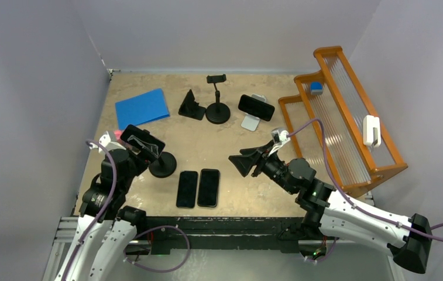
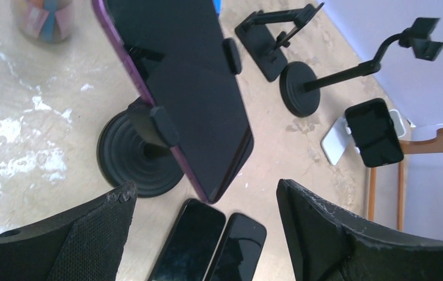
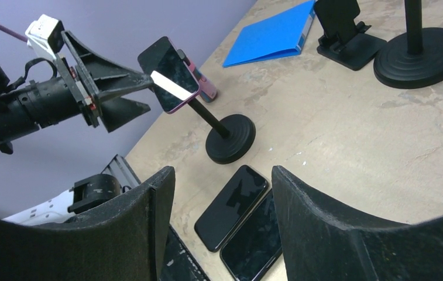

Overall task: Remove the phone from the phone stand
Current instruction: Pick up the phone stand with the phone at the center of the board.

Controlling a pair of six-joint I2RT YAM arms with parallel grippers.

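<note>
A phone (image 1: pixel 143 142) with a purple edge is clamped in a black phone stand, whose round base (image 1: pixel 162 165) sits at the table's left. In the left wrist view the phone (image 2: pixel 189 88) tilts above the base (image 2: pixel 134 158). My left gripper (image 1: pixel 138 153) is open, its fingers on either side of the phone's near end and apart from it (image 2: pixel 205 188). The right wrist view shows that gripper (image 3: pixel 131 88) at the phone (image 3: pixel 169 73). My right gripper (image 1: pixel 236 165) hangs open and empty mid-table (image 3: pixel 223 171).
Two dark phones (image 1: pixel 187 188) (image 1: pixel 208 187) lie flat by the near edge. At the back stand a phone on a white stand (image 1: pixel 256 107), two empty black stands (image 1: pixel 192 106) (image 1: pixel 217 99) and a blue folder (image 1: pixel 141 108). An orange rack (image 1: pixel 347 117) fills the right side.
</note>
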